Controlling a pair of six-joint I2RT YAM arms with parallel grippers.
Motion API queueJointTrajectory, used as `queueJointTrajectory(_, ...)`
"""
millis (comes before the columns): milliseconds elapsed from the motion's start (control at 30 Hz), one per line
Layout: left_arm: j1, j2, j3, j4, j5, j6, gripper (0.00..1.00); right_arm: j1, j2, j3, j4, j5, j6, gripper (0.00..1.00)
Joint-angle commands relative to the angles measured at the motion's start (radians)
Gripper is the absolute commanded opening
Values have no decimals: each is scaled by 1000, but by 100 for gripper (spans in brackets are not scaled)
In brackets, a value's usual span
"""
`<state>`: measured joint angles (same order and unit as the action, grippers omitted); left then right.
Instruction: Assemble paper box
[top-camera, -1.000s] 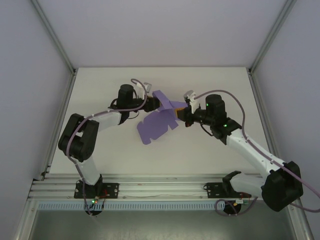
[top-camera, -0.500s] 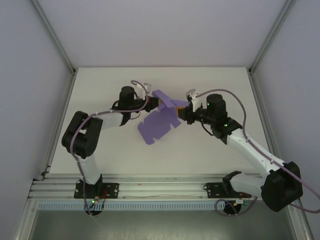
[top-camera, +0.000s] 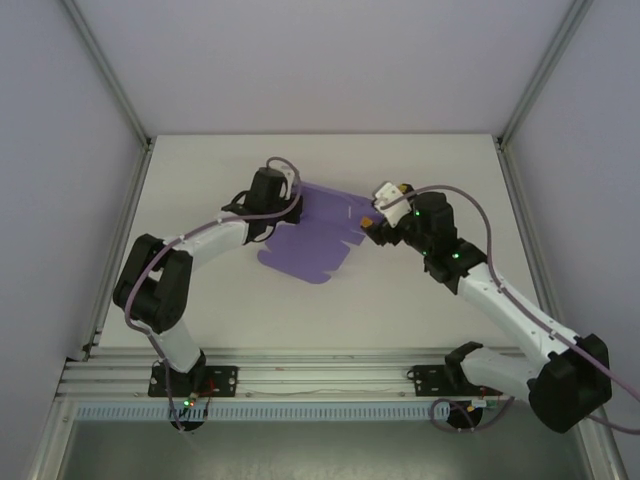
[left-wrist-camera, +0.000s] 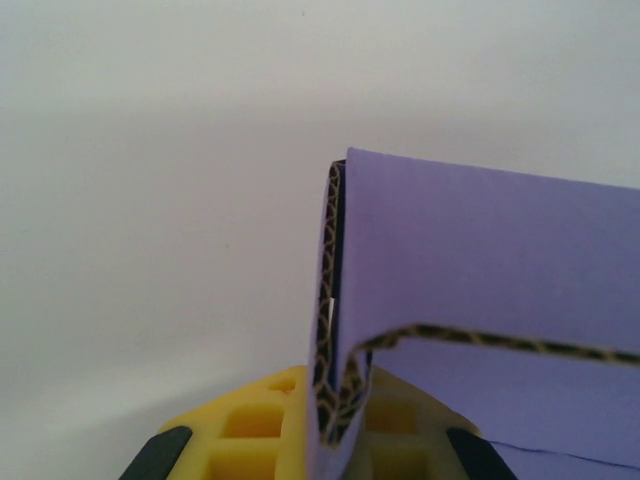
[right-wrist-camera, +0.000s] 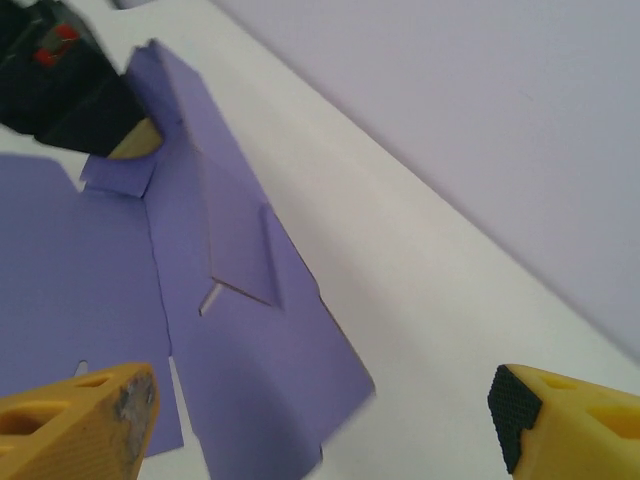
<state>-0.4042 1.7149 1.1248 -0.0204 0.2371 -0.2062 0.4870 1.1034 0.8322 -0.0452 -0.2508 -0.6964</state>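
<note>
**Hazard: purple die-cut card sheet of the paper box (top-camera: 315, 238) held at one point only**

From where I stood, the left gripper (top-camera: 292, 204) was clamped on the sheet's folded far-left edge, and the rest trailed onto the white table (top-camera: 420, 300) between the arms. Any pull would probably swing or crease the thin card, or strip it from the pads. The left arm reached forward with its wrist turned inward. The right arm stretched in from the right, and the right gripper (top-camera: 374, 222) stood apart and empty just beside the sheet's right edge, where it might snag a flap.
</note>
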Motion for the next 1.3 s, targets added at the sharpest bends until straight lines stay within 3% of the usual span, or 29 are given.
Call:
queueJointTrajectory(0, -22, 11, 70, -138, -72, 32, 0, 17, 77, 107, -30, -110, -208, 86)
queueJointTrajectory(133, -41, 25, 102, -176, -57, 24, 0, 47, 215, 185, -29, -149, -278, 86)
queueJointTrajectory(267, -55, 25, 110, -195, -37, 34, 0, 55, 331, 246, 21, -136, -314, 78)
queueJointTrajectory(467, -69, 25, 111, -216, -53, 39, 0, 98, 465, 339, -8, 14, -423, 63)
queueJointTrajectory(633, -78, 34, 101, -209, -51, 42, 0, 130, 526, 348, 21, 107, -472, 38)
queueJointTrajectory(800, -82, 48, 57, -146, -78, 37, 0, 146, 568, 337, 36, 165, -479, 0)
queueJointTrajectory(1033, -88, 78, -122, 178, -122, 2, 0, 202, 589, 207, 179, 251, -528, 0)
queueJointTrajectory(1200, -91, 78, -210, 307, -161, -1, 0, 232, 582, 146, 234, 263, -525, 0)
queueJointTrajectory(1267, -92, 90, -211, 307, -152, 10, 5, 243, 580, 133, 248, 271, -526, 0)
